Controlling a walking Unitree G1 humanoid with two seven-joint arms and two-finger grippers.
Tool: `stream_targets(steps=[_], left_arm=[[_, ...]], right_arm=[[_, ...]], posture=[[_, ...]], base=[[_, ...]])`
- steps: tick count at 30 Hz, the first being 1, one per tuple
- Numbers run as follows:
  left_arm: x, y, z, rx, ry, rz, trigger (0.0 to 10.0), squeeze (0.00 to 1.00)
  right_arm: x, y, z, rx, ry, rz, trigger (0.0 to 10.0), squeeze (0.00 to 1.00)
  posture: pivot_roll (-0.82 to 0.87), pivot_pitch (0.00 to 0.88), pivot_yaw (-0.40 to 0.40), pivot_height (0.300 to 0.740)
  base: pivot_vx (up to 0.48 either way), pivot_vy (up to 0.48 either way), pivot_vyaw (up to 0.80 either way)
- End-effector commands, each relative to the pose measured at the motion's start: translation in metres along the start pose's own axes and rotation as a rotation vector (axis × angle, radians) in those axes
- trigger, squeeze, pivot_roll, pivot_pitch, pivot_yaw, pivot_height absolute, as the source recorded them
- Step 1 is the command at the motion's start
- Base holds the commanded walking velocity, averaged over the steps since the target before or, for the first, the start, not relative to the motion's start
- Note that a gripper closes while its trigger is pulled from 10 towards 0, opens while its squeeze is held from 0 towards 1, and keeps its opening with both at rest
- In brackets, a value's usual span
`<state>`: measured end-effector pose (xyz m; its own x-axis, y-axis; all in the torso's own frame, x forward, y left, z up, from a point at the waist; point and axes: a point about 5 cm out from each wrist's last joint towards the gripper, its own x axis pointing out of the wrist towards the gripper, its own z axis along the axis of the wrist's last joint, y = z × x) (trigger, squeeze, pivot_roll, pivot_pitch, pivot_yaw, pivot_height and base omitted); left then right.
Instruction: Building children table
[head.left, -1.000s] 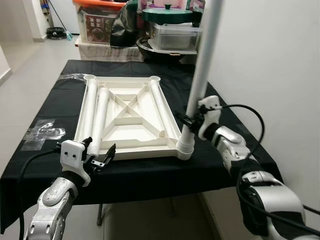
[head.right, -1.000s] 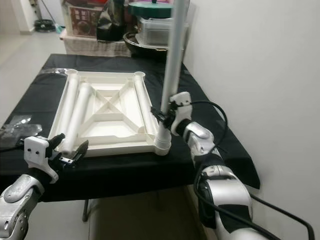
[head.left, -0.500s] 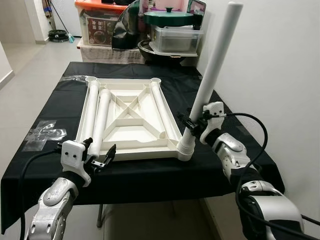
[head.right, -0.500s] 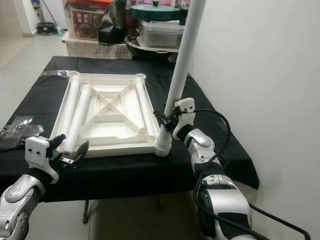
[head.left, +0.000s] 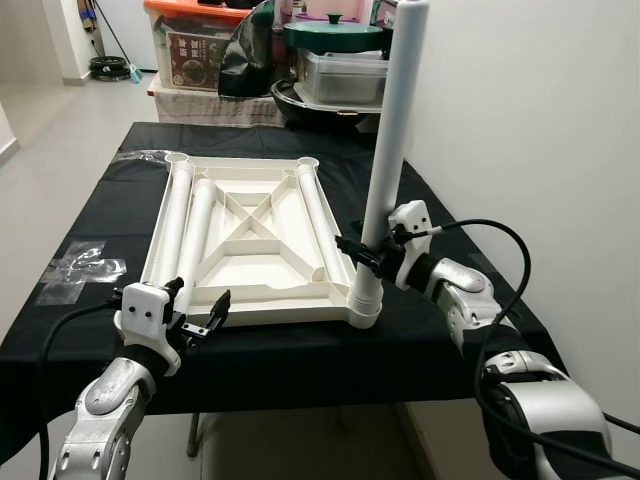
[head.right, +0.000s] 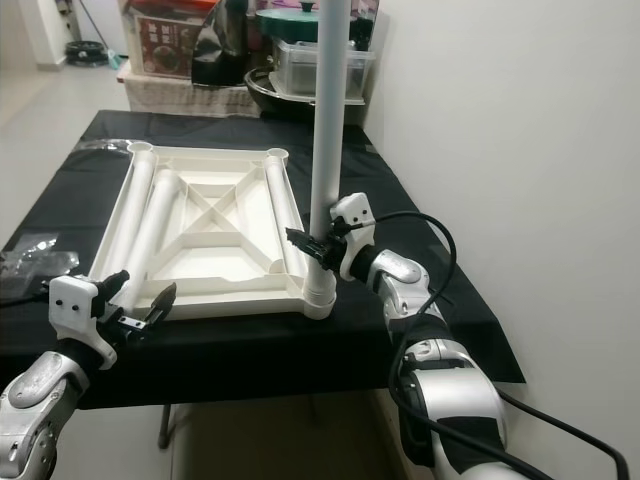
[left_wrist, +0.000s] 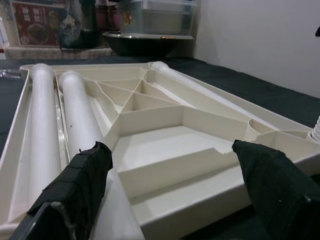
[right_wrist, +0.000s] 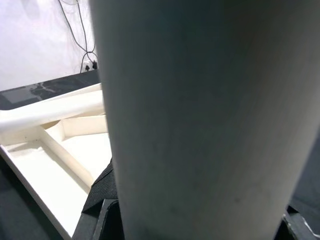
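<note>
A white plastic tabletop (head.left: 262, 268) lies upside down on the black-clothed table (head.left: 300, 350). Two loose white legs (head.left: 170, 225) rest along its left side and one (head.left: 320, 215) along its right. A fourth leg (head.left: 392, 130) stands nearly upright in the near right corner socket (head.left: 365, 308). My right gripper (head.left: 368, 252) is shut on it low down, and the leg (right_wrist: 200, 100) is seen very close in the right wrist view. My left gripper (head.left: 198, 300) hangs open just before the tabletop's near left edge, its fingers (left_wrist: 75, 180) apart around nothing.
Storage boxes and pots (head.left: 340, 60) crowd the far end behind the table. A white wall (head.left: 520, 120) runs close along the right side. A clear plastic wrapper (head.left: 75, 275) lies on the cloth at the left. Open floor lies to the left.
The standing leg leaned to the right half a second ago and now stands nearly vertical. My right gripper has shifted left with it. The left gripper has stayed put.
</note>
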<state>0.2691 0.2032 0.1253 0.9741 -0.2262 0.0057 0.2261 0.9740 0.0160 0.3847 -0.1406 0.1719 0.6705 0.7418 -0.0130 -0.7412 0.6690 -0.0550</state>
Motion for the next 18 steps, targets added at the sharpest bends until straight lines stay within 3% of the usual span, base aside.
stream_targets(steps=[1,5,7,8,10,11,12,14,16,18], left_arm=[[-0.002,-0.001,0.0,0.005,-0.006,0.006,10.0,0.0],[-0.002,-0.001,-0.001,0.004,-0.006,0.007,10.0,0.0],[-0.002,-0.001,-0.001,0.005,-0.002,0.008,10.0,0.0],[-0.002,-0.001,-0.001,0.005,-0.002,0.008,10.0,0.0],[-0.002,-0.001,-0.002,0.006,0.0,0.006,10.0,0.0],[-0.002,-0.001,-0.002,0.006,0.0,0.006,10.0,0.0],[-0.002,-0.001,-0.002,0.006,0.002,0.005,10.0,0.0],[-0.002,-0.001,-0.002,0.006,0.002,0.005,10.0,0.0],[0.0,-0.001,-0.002,0.007,0.004,0.0,10.0,0.0],[0.0,-0.001,-0.002,0.008,0.005,-0.002,10.0,0.0]], right_arm=[[0.002,0.015,-0.028,0.1,0.092,0.042,0.0,0.0],[0.002,0.015,-0.029,0.102,0.092,0.028,0.0,0.0],[0.001,0.012,-0.039,0.137,0.104,-0.127,0.0,0.0],[0.001,0.012,-0.039,0.137,0.104,-0.127,0.0,0.0],[-0.003,0.009,-0.055,0.201,0.123,-0.367,0.0,0.0],[-0.003,0.009,-0.055,0.201,0.123,-0.367,0.0,0.0],[-0.008,0.007,-0.066,0.225,0.148,-0.538,0.0,0.0],[-0.008,0.007,-0.066,0.225,0.148,-0.538,0.0,0.0],[-0.02,0.008,-0.085,0.245,0.211,-0.796,0.0,0.0],[-0.022,0.01,-0.09,0.25,0.227,-0.855,0.0,0.0]], posture=[[0.1,0.0,-0.15,0.74],[0.1,0.0,-0.149,0.74],[0.1,0.0,-0.147,0.74],[0.1,0.0,-0.147,0.74],[0.09,0.0,-0.133,0.74],[0.09,0.0,-0.133,0.74],[0.08,0.0,-0.131,0.74],[0.08,0.0,-0.131,0.74],[0.08,0.0,-0.118,0.74],[0.08,0.0,-0.118,0.74]], base=[[0.0,0.0,0.0],[0.0,0.0,0.0],[0.0,0.0,0.0],[0.0,0.0,0.0],[0.0,0.0,0.0],[0.0,0.0,0.0],[0.0,0.0,0.0],[0.0,0.0,0.0],[0.0,0.0,0.0],[0.0,0.0,0.0]])
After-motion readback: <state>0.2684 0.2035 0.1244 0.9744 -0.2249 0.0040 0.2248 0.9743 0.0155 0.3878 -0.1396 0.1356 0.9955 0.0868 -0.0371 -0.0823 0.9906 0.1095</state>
